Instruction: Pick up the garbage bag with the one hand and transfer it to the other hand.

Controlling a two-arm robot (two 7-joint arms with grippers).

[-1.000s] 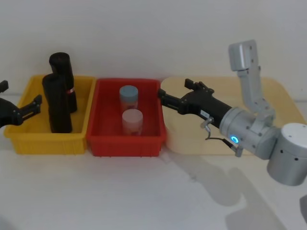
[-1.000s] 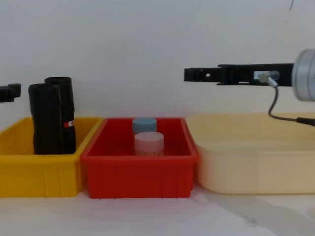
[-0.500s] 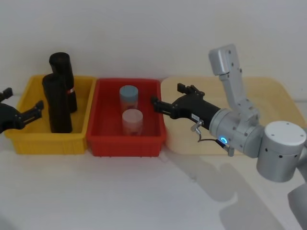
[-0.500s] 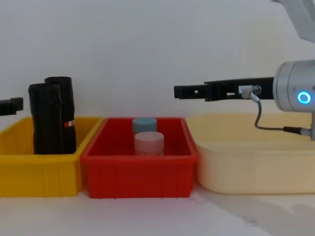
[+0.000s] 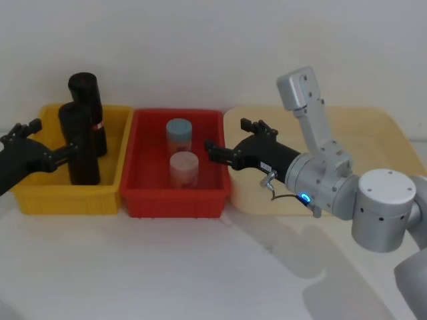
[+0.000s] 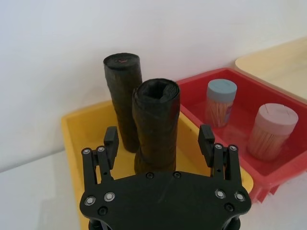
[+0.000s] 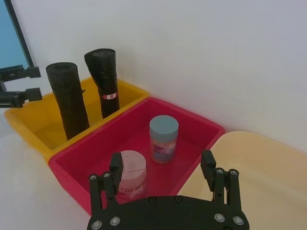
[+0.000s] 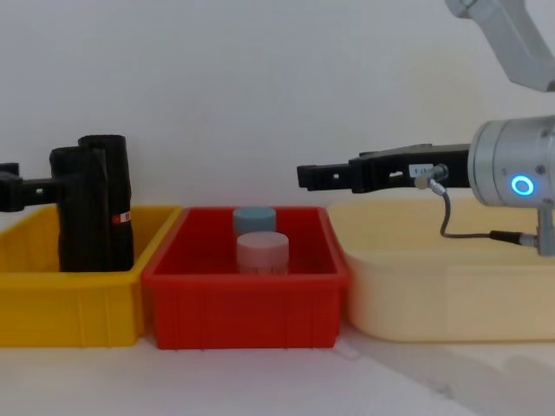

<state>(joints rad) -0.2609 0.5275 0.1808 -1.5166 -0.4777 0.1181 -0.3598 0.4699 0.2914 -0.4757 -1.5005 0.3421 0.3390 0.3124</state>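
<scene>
Tabletop (image 5: pixel 167 267), white, carries three containers in a row along its far edge: a yellow bin (image 5: pixel 67 200) toward the far left corner, a red bin (image 5: pixel 177 203) in the middle and a cream tray (image 5: pixel 380 127) toward the far right corner. The right gripper (image 5: pixel 225 135), on the arm with the blue ring light (image 5: pixel 305 198), hangs in the air above the red bin's right rim and points toward the table's left edge. Its fingers stand wide apart with nothing between them. The left gripper (image 5: pixel 53 137) hovers over the yellow bin from the left-edge side, fingers spread wide and clamped on nothing. In the left wrist view its fingertips flank the garbage bag (image 6: pixel 156 115), with a gap on each side. The garbage bag stands upright at the near side of the yellow bin. Just behind it stands a labelled black roll (image 5: pixel 87 100), also upright. In the red bin, a pale pink jar (image 5: pixel 184 167) stands nearer and a blue-grey jar (image 5: pixel 179 133) farther.
</scene>
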